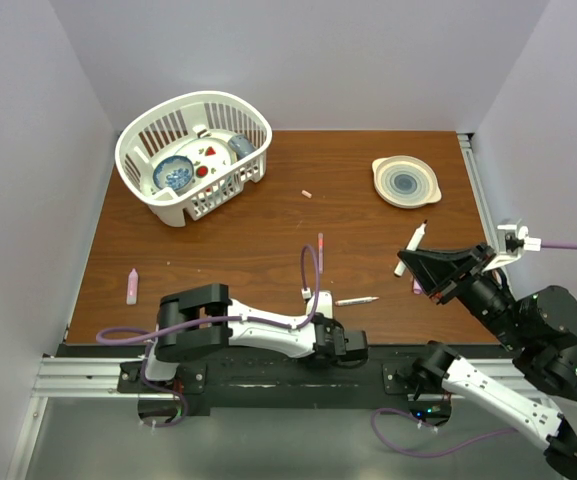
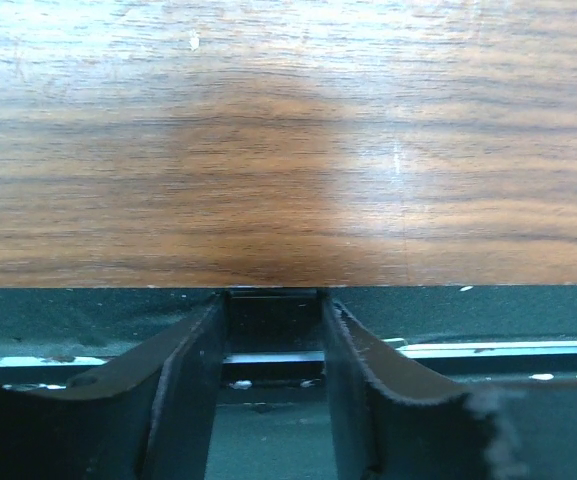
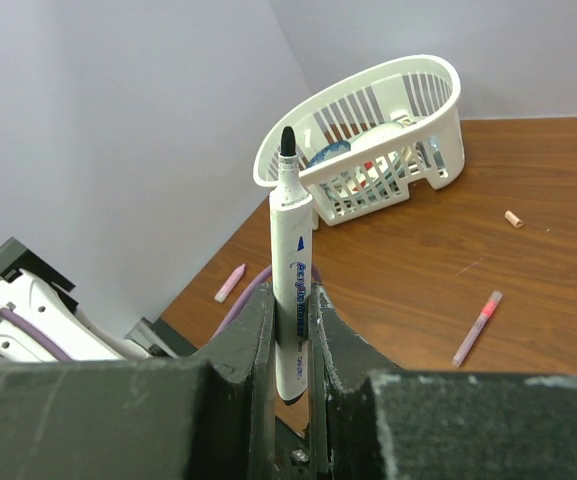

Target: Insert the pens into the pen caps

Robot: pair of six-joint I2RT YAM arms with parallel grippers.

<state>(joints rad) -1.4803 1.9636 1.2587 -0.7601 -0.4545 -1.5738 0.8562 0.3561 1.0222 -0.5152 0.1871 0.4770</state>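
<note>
Plenty of bare wood mid-table (image 1: 218,240); basket (image 1: 230,185) far left, plate (image 1: 405,181) far right, walls close on both sides. The left gripper (image 1: 343,345) lies low at the near edge, fingers (image 2: 183,390) spread, nothing between. The right gripper (image 3: 293,330) hangs over the right side pinching a white pen (image 3: 293,250), dark tip pointing far. A loose pen (image 1: 356,300) lies near-centre, a tiny cap (image 1: 307,193) farther back.

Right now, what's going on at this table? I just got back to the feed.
The right claw is shut on a white marker pen, holding it above the table with its black tip bare. The left claw is open and empty, low at the table's near edge. A pink pen, a pale pen and a lilac pen lie loose on the wood. One small pale cap lies apart, toward the basket.
</note>
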